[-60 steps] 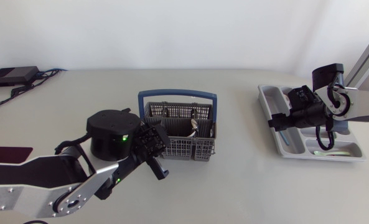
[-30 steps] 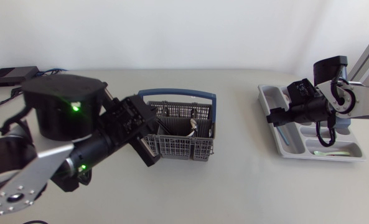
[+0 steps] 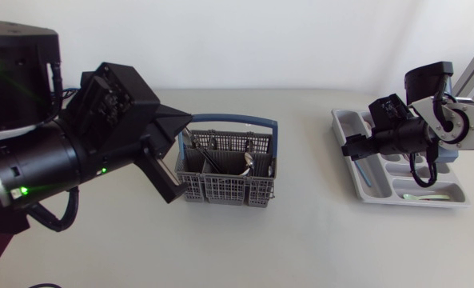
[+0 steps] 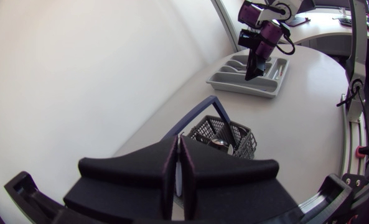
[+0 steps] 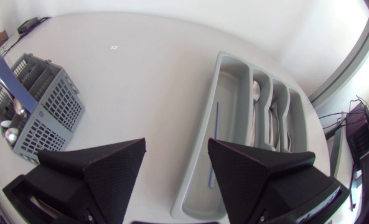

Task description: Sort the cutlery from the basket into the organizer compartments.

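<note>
Currently the left gripper [image 4: 178, 143] is raised well above the tabletop [image 3: 300, 232], fingers pressed together on a thin silver piece [image 4: 179, 183]. It's edge-on, so I can't tell the type. Basket [image 3: 221, 190] sits ahead of and below that gripper, blue handle [image 3: 229, 122] upright, cutlery [image 3: 248, 162] standing inside. Right gripper [image 5: 176, 142] hangs with fingers spread wide, nothing between them. Organizer [image 5: 224, 81] lies under and ahead of it: a thin blue piece [image 5: 216, 134] in the long compartment, spoons [image 5: 256, 90] in the next ones along.
</note>
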